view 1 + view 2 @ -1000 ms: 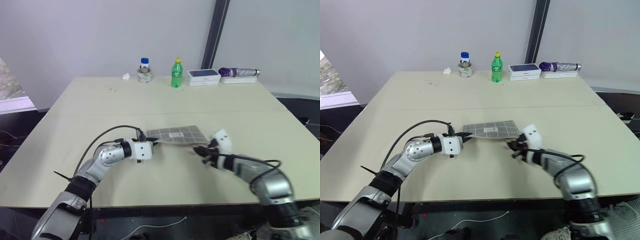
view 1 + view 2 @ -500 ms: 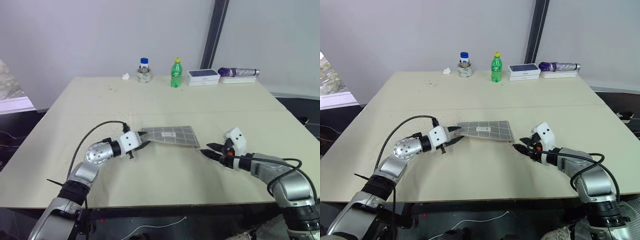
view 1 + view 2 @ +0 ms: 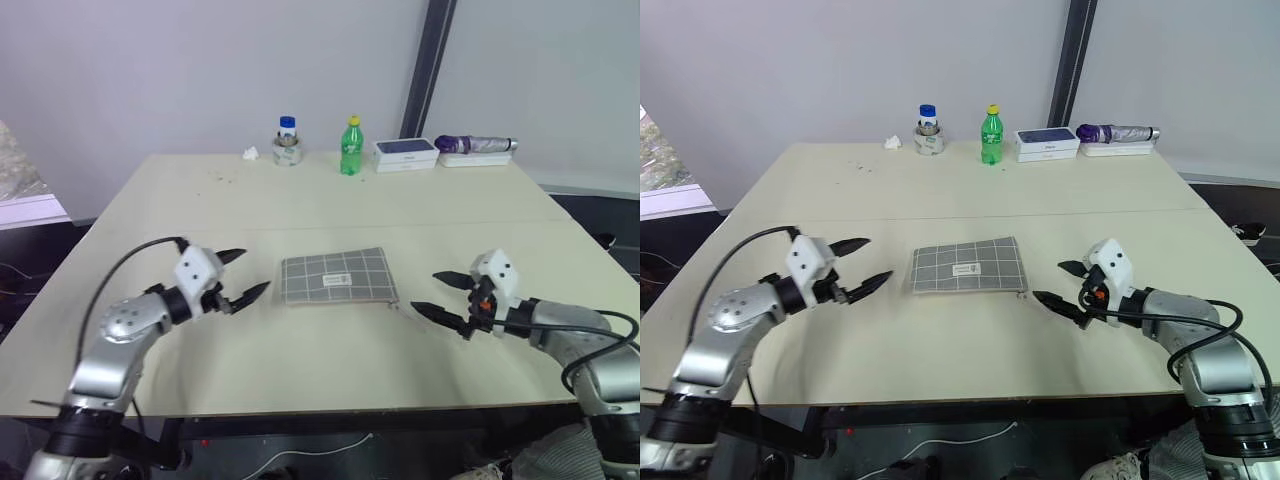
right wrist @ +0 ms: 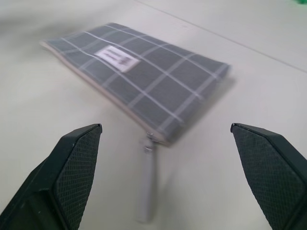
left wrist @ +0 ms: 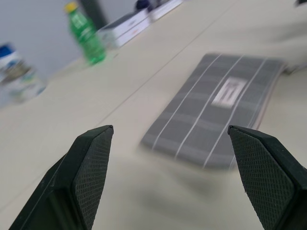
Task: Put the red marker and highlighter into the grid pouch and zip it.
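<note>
Centrally placed on the beige table (image 3: 150,200): the grid pouch (image 3: 335,277), lying flat, label up, zipper edge toward the robot with its pull (image 4: 145,187) trailing off the right corner. Looks shut along that edge, though hard to confirm fully. No red marker or highlighter on the tabletop — presumably inside the pouch, judged only from their absence.

Flanking the pouch, well apart from it on each side: left gripper (image 3: 238,276), fingers spread wide, holding nothing, pointing in toward the pouch; right gripper (image 3: 440,294), likewise spread wide and empty, pointing in from the other side, nearer the zipper pull than the pouch body.

Farther out, along the table's far edge: a small jar with a blue lid (image 3: 288,141), a green bottle (image 3: 352,146), a white box (image 3: 406,152) and a folded purple umbrella (image 3: 478,145) — all far from the work.

Likely state: task finished or nearly so. Risks from here: a zipper left short of fully closed, going unnoticed; or a careless reach back in snagging the loose pull and dragging the light pouch across the table, or reopening it.
</note>
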`<state>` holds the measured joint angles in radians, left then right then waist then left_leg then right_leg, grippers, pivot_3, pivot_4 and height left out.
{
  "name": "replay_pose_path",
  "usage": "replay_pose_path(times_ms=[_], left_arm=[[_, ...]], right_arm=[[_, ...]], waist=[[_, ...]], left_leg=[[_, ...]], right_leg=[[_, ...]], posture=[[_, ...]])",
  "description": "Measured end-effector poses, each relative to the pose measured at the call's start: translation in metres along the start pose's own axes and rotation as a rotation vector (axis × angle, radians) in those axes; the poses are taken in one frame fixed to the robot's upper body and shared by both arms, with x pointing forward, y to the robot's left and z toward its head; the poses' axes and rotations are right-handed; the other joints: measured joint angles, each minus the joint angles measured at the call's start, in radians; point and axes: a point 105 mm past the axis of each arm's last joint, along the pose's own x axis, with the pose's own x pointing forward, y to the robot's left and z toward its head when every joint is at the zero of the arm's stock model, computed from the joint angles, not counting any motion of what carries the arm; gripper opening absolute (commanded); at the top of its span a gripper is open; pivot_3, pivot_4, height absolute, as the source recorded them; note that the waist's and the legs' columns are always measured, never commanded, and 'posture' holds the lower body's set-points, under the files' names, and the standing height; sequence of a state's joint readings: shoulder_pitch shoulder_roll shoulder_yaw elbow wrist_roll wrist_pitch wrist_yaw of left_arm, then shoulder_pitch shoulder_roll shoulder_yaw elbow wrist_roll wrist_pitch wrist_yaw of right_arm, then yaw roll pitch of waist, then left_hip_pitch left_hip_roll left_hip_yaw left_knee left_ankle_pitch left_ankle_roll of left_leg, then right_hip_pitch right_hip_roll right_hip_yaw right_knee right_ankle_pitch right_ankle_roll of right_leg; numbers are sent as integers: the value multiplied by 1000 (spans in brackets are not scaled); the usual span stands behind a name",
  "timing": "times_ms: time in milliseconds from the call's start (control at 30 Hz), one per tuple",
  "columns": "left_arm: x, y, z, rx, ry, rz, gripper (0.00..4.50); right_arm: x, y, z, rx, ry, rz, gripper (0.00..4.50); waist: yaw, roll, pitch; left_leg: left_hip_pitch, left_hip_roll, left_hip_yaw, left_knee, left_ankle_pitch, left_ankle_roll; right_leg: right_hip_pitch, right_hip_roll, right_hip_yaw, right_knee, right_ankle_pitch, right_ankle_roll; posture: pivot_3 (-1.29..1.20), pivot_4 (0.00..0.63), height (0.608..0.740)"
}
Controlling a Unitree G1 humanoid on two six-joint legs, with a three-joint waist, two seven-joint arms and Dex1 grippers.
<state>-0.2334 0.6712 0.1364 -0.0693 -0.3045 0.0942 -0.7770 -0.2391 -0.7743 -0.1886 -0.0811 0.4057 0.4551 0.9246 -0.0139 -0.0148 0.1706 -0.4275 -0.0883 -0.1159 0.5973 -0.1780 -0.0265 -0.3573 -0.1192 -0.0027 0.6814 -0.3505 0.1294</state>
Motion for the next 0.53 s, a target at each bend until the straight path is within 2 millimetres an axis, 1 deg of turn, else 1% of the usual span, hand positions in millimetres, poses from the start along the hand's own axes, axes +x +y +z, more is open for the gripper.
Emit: replay_pose_path(times_ms=[33, 67, 100, 133, 167, 200, 300, 433, 533], left_arm=[[-8, 6, -6, 5, 22, 31, 4026], [-23, 16, -17, 8, 60, 78, 4026], [-36, 24, -29, 0, 104, 116, 4026], [-55, 32, -45, -11, 163, 155, 4026], [-69, 36, -56, -24, 202, 181, 4026], [-78, 38, -62, -28, 220, 196, 4026], [-91, 47, -64, -17, 216, 244, 4026], [-108, 63, -60, 14, 226, 300, 4026], [-112, 63, -61, 24, 227, 297, 4026]], right_arm=[[-3, -2, -2, -11, 7, -6, 4457], [-7, -4, -6, -31, 21, -7, 4457], [-11, -7, -10, -41, 38, -12, 4457], [-16, -11, -14, -52, 48, -22, 4457], [-21, -15, -18, -62, 55, -32, 4457], [-24, -18, -20, -76, 56, -37, 4457], [-30, -25, -22, -107, 33, -53, 4457], [-39, -34, -35, -108, 33, -75, 4457], [-41, -35, -41, -90, 43, -75, 4457]], waist=[[1, 0, 0], [1, 0, 0], [1, 0, 0], [-2, 0, 0], [-3, 1, 0], [-2, 0, 0], [9, 0, 0], [6, 0, 0], [0, 2, 1]], left_leg=[[0, 0, 0, 0, 0, 0], [0, 0, 1, 0, 0, 0], [0, 0, 1, 0, 0, 0], [0, 0, 1, -1, 0, 0], [0, 0, 1, -1, 0, 0], [0, 0, 1, -1, 0, 0], [0, 0, 0, 0, 0, 0], [0, 0, 0, -1, -1, 0], [0, 0, 1, -1, -1, 0]], right_leg=[[0, 0, 0, 0, 0, 0], [0, 0, 0, 0, 0, 0], [0, 0, 0, 0, 0, 0], [-1, 0, 0, -1, 0, 0], [-1, 0, 1, -1, 0, 0], [0, 0, 1, -1, 0, 0], [0, -1, 0, -1, 0, 0], [0, -1, 0, -2, 0, 0], [0, -1, 0, -2, 0, 0]], posture=[[0, 150, 740], [0, 150, 740], [0, 150, 740], [0, 150, 740], [0, 150, 740], [0, 150, 740], [0, 150, 740], [0, 150, 740], [0, 150, 740]])
